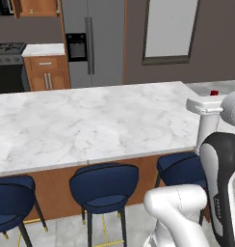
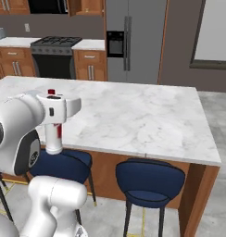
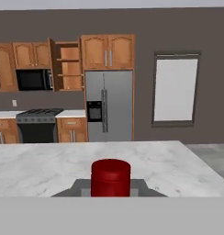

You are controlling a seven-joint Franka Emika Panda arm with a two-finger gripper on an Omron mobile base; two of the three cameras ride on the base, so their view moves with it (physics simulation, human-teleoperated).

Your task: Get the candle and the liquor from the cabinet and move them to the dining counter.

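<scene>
The gripper (image 3: pixel 110 190) is pressed together on the liquor (image 3: pixel 110 176), pinching the bottle near its neck so that the red cap rises between the fingertips in the hand view. The bottle stands upright, its long axis vertical and the cap pointing up. In the left base view its white body (image 1: pixel 206 128) hangs below the white hand, with the cap just above it, at the near right end of the dining counter (image 1: pixel 90 120). The right base view shows the same bottle (image 2: pixel 53 132) at the near left of the marble top, its lower end in front of the counter's near edge, above a navy stool (image 2: pixel 64 166); whether it touches anything below cannot be told.

Beyond the counter, on the far wall, the cabinet (image 3: pixel 68 64) stands with its door open, wooden shelves showing, left of the grey refrigerator (image 3: pixel 109 105). A stove (image 3: pixel 38 124) sits further left.
</scene>
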